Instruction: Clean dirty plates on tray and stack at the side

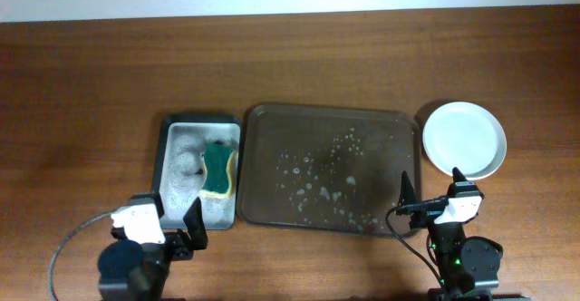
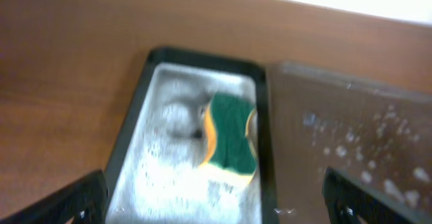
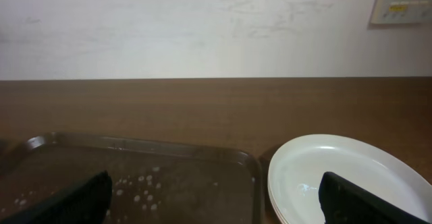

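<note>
The tray (image 1: 272,147) lies bare and sudsy, with the plates (image 1: 464,140) stacked at its three o'clock: the job looks finished. Left gripper (image 1: 174,218) and right gripper (image 1: 431,192) hang spread, empty; only parking seems left.

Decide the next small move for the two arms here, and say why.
Probably no further move is needed. The tray holds only suds and no plates. The plates sit stacked to its right, and the top one looks clean. The sponge lies in the small tray. The left gripper and right gripper are open and empty. The job looks finished.
</note>
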{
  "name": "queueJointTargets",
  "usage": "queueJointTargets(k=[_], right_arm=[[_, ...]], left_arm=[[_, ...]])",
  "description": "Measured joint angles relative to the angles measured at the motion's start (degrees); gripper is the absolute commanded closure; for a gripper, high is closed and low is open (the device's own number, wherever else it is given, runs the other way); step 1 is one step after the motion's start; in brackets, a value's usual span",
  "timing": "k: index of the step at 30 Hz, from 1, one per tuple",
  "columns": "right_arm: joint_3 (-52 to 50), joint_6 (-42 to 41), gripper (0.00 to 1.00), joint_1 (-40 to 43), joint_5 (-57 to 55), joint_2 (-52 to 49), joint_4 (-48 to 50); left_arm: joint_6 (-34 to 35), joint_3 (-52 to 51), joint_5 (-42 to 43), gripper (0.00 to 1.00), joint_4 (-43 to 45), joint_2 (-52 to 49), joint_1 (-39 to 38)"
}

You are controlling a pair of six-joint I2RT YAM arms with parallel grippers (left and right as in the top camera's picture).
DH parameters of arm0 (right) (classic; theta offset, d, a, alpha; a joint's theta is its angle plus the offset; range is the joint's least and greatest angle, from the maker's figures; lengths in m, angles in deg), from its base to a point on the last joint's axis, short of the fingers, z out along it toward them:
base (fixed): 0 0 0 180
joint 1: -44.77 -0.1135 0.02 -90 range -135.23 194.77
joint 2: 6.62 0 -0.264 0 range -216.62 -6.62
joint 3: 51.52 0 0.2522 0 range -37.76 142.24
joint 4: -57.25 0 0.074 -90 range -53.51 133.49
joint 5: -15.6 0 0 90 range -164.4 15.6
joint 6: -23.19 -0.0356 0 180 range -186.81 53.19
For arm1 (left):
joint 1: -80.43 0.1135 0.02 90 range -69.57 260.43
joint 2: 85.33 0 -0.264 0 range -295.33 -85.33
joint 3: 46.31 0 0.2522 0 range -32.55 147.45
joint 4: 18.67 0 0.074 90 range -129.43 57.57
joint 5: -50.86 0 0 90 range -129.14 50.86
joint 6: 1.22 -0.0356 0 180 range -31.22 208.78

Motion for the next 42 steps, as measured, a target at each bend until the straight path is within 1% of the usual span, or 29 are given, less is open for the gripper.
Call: queueJointTargets(k=[3,5,7,8,9,10,11,12,15,42], right_arm=[[0.00,0.00,0.01,0.00,0.00,0.04,0.00],[0.00,0.00,0.01,0.00,0.00,0.04,0.07],[0.00,0.02,0.01,0.00,0.00,0.04,0.02],[0.00,0.00,0.01,0.00,-0.02,0.04,0.00],[0.00,0.00,0.01,0.00,0.00,0.04,0.00],[0.00,0.00,0.01,0.00,0.00,0.04,0.00],[0.00,-0.02,0.01,0.00,0.00,0.04,0.02],[0.00,0.00,0.01,0.00,0.00,0.04,0.00],[0.00,0.00,0.01,0.00,0.00,0.04,0.00],[0.00,0.00,0.01,0.00,-0.02,0.04,0.00]], left_arm=[[0.00,-13.44,-0.17,0.01,16.76,10.73,0.00],[0.00,-19.54,-0.22,0.01,30.12,12.00,0.00],[-0.02,-24.55,-0.26,0.01,46.40,12.15,0.00],[-0.94,-25.83,-0.24,0.01,50.05,12.20,0.00],[-3.06,-26.14,-0.09,0.00,49.99,12.24,0.00],[-6.08,-26.32,0.07,0.00,46.34,12.31,0.00],[-8.00,-26.51,0.22,0.01,40.81,12.35,0.00],[-9.29,-27.02,0.46,0.01,38.40,12.28,0.00],[-10.54,-27.02,0.87,0.00,38.40,12.28,0.00],[-10.56,-27.02,0.90,0.01,38.40,12.28,0.00]])
